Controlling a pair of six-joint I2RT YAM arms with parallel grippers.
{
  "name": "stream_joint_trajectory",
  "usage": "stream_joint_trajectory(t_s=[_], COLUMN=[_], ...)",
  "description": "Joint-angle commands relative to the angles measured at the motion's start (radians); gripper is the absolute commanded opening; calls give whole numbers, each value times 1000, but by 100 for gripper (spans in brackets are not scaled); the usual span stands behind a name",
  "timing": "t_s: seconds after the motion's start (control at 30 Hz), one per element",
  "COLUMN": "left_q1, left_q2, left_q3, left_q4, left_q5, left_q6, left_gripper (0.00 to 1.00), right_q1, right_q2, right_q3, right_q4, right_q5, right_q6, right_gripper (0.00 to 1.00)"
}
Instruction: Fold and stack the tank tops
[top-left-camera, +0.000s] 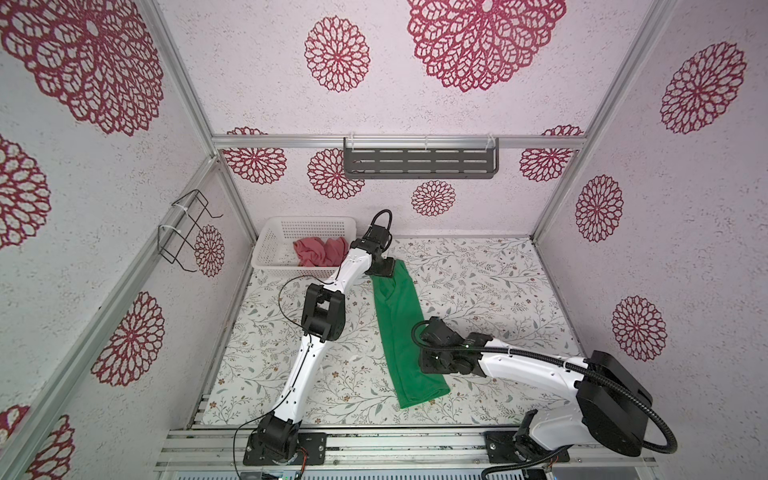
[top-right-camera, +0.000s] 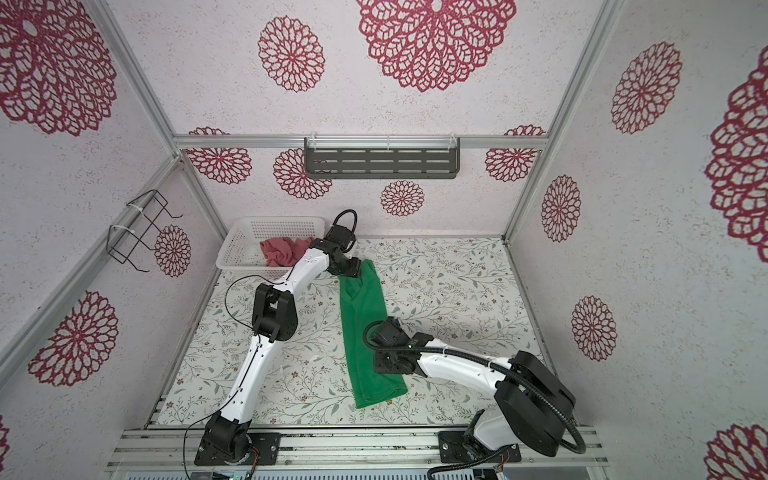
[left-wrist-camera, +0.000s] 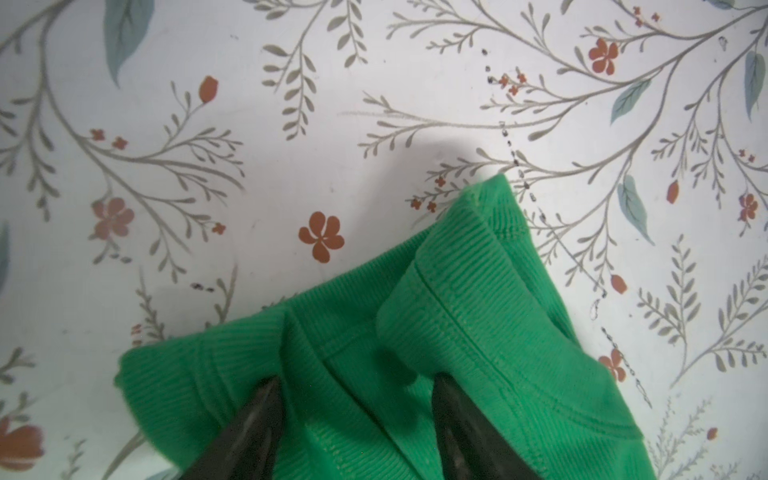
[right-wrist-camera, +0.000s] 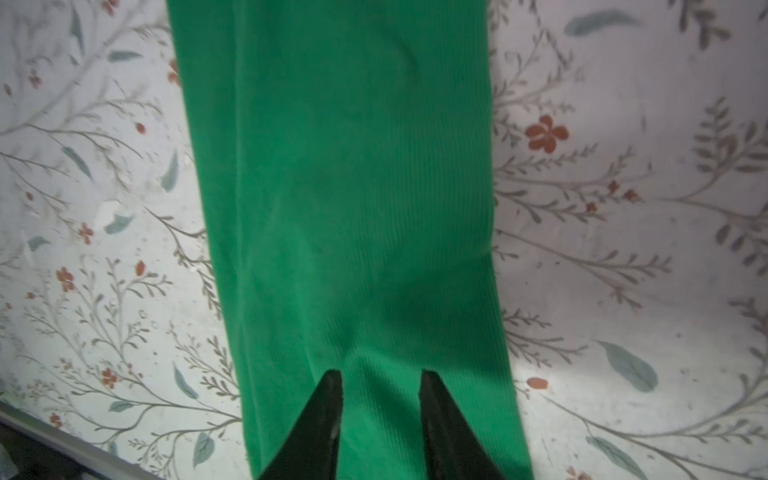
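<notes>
At far left, the white perforated basket (top-left-camera: 307, 226) holds the rose-red tank top (top-left-camera: 320, 251), which is crumpled and not yet folded. The left gripper (left-wrist-camera: 355, 380) sits at the strap end of the green tank top (top-left-camera: 399, 328), its fingers moderately apart with bunched fabric between them, though a pinch cannot be confirmed. The garment lies on the floral table (top-left-camera: 498, 291) as a long narrow strip, apparently already folded lengthwise. The right gripper (right-wrist-camera: 380, 374) is positioned over the hem half, fingers narrowly apart and holding nothing, so the crosswise fold, the second top and the stacking remain.
</notes>
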Motion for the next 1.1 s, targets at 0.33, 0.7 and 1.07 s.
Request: stream_joint_trajectory(t_s=[0.33, 0.7, 1.07], left_q1=[5, -91, -150], left_q2=[-210, -567, -442], left_q3=[-50, -707, -794], left_q4=[-16, 104, 212], left_q5=[-71, -110, -25], left_q6=[106, -98, -237], left_gripper=[77, 75, 70], right_q1=[161, -121, -209], right_q2=[-44, -128, -169], right_q3=[0, 26, -36], right_q4=[-117, -144, -156], right_q5=[56, 56, 26], right_q6=[171, -41, -100], right_gripper=[42, 44, 43])
